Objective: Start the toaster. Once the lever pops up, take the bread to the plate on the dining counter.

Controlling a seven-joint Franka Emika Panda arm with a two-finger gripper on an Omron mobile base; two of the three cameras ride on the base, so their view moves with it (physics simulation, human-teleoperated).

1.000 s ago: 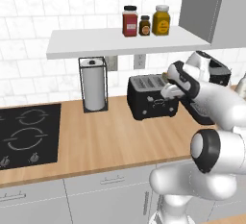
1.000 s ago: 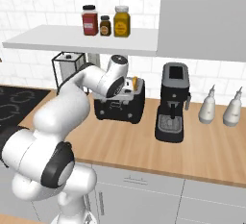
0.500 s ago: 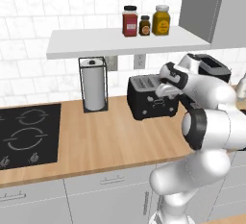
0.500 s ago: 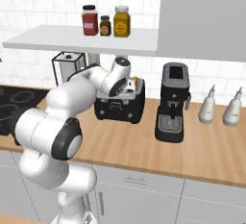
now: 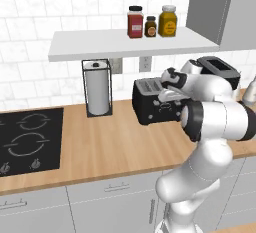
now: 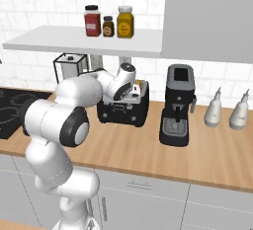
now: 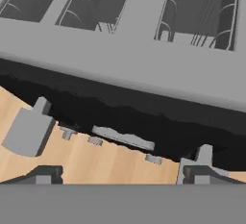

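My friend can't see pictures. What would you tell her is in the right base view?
A white robot arm reaches across a wooden kitchen counter to a black toaster, its open gripper at the toaster's top front. A black coffee machine and two white bottles stand to the right, with three jars on the shelf above.

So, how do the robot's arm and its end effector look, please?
The arm is glossy white, built of rounded segments with dark grey rings at the joints. The end effector has two small dark grey finger tips of blocky shape. No cables or markings are visible.
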